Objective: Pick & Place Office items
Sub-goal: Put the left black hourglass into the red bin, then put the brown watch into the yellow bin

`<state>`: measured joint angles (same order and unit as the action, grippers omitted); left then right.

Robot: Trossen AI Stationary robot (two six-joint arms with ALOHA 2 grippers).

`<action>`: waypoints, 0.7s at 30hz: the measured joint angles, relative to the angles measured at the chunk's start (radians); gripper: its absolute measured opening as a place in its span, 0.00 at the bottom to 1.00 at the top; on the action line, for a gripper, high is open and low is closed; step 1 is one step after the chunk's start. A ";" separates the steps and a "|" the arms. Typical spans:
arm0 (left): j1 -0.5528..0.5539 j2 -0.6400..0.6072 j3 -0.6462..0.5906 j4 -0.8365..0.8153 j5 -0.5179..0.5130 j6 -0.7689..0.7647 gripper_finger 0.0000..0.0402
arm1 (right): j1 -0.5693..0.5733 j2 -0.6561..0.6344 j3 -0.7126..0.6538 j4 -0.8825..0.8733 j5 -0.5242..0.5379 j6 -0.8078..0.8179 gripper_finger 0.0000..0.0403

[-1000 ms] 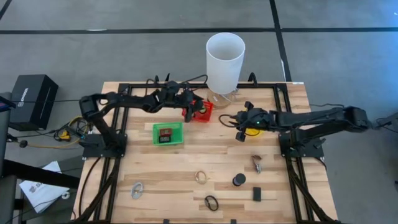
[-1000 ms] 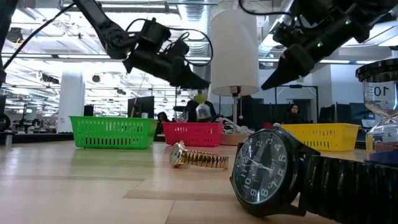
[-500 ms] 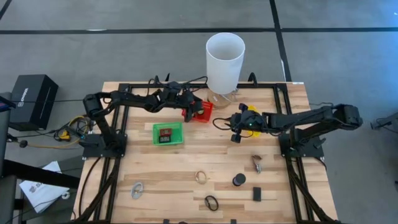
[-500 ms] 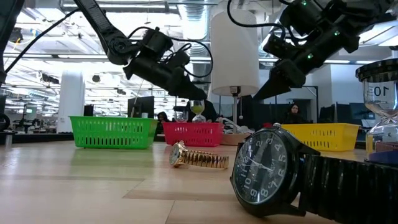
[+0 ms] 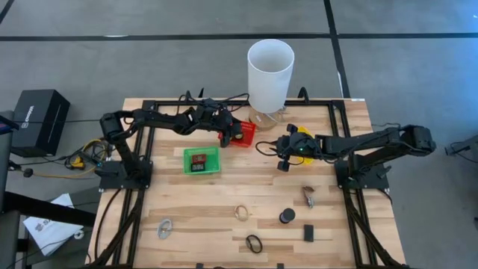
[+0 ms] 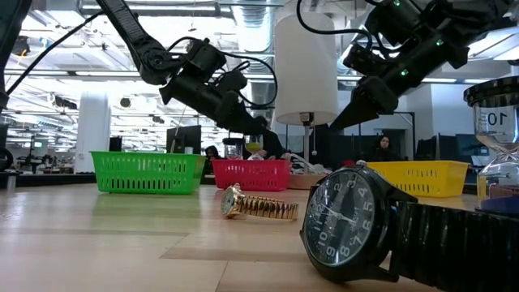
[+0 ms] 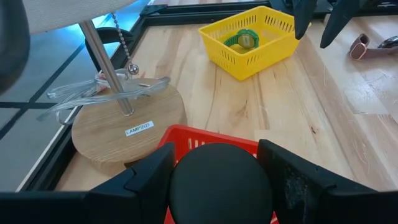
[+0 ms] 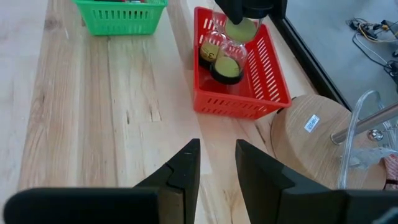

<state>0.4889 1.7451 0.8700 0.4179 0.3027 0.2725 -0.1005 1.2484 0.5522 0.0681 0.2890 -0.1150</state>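
My left end effector (image 5: 228, 132) is clamped on a small glass hourglass with black round caps and yellow-green sand (image 8: 231, 43). In the left wrist view one black cap fills the gap between the two dark fingers. Compared with half a second ago it has dipped a little, so the hourglass now hangs low inside the red slotted plastic basket (image 5: 244, 133), just beside a second dark-capped piece already lying there. I cannot tell whether the lower cap touches the basket floor.

My right end effector (image 8: 217, 168) hovers above the bare wooden tabletop (image 5: 224, 190), near the red basket. Its fingers are parted by a narrow slot with nothing between them. It is where it was half a second ago, and a second ago it was farther toward its own side.

Just behind the right end effector sits the yellow slotted plastic basket (image 7: 249, 40), with a green round watch (image 7: 244, 40) inside. The green slotted plastic basket (image 5: 202, 160) holds small red and black rectangular pieces (image 5: 198, 161).

At the back stands the lamp with a tall white cylindrical shade (image 5: 269, 75), on a round wooden base (image 7: 127, 127).

Well apart on the near half lie the other items, unmoved:
- a gold metal-link watch (image 6: 258, 207)
- a black-strapped watch with a dark dial (image 6: 357, 219)
- a standing hourglass with a black round cap (image 5: 287, 216)
- a black rectangular piece (image 5: 308, 232)
- a silvery clip (image 5: 164, 227)
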 joint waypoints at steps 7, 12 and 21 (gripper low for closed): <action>0.000 0.000 0.000 0.000 -0.001 0.000 0.56 | 0.000 0.000 0.000 0.000 0.000 0.002 0.23; 0.000 0.000 0.000 -0.001 -0.004 0.000 0.59 | 0.000 0.001 0.000 0.000 0.000 0.002 0.23; 0.000 0.000 0.000 -0.005 -0.004 0.000 0.63 | 0.000 0.001 0.000 0.000 0.000 0.002 0.23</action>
<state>0.4892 1.7451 0.8700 0.4129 0.2985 0.2726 -0.1005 1.2491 0.5522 0.0681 0.2890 -0.1131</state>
